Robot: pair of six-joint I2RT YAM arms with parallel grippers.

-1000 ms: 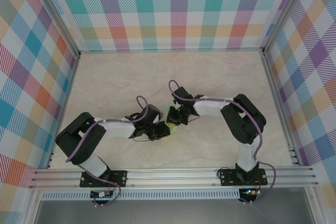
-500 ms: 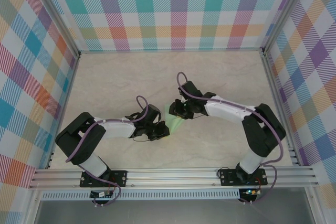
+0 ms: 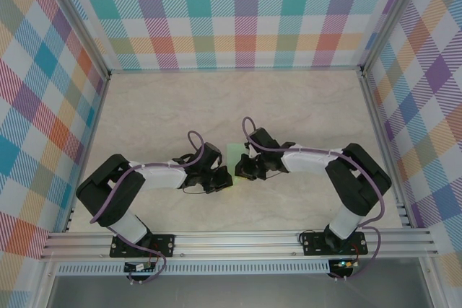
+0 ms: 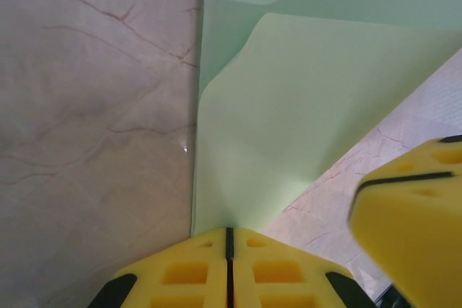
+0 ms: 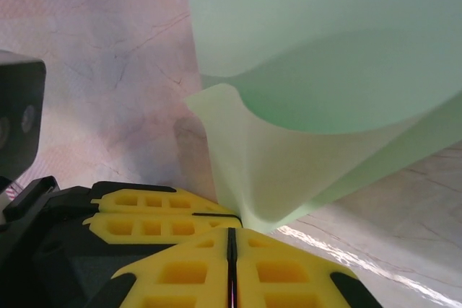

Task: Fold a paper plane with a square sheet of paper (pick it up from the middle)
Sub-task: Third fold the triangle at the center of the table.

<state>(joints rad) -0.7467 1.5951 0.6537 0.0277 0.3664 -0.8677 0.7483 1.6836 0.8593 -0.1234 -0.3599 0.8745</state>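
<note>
The square sheet of paper (image 3: 234, 155) is pale mint green and lies at the table's middle, bent over on itself into a curl (image 5: 303, 128). My left gripper (image 3: 221, 179) is at its near left corner. It is shut, with the sheet's edge (image 4: 289, 113) running into its yellow fingertips (image 4: 202, 250). My right gripper (image 3: 242, 172) sits close beside it on the right, also shut, the bottom of the curl pinched at its tip (image 5: 231, 233). Each wrist view shows the other gripper's yellow fingers (image 4: 411, 214) (image 5: 151, 214) right alongside.
The pale marbled tabletop (image 3: 166, 113) is bare around the sheet. Checked walls (image 3: 238, 12) close the back and both sides, and an aluminium rail (image 3: 238, 239) carrying the arm bases runs along the near edge.
The right gripper lifted off toward the back, opened briefly, then came back near and shut on the sheet beside the left gripper. The left gripper held still and closed slightly.
</note>
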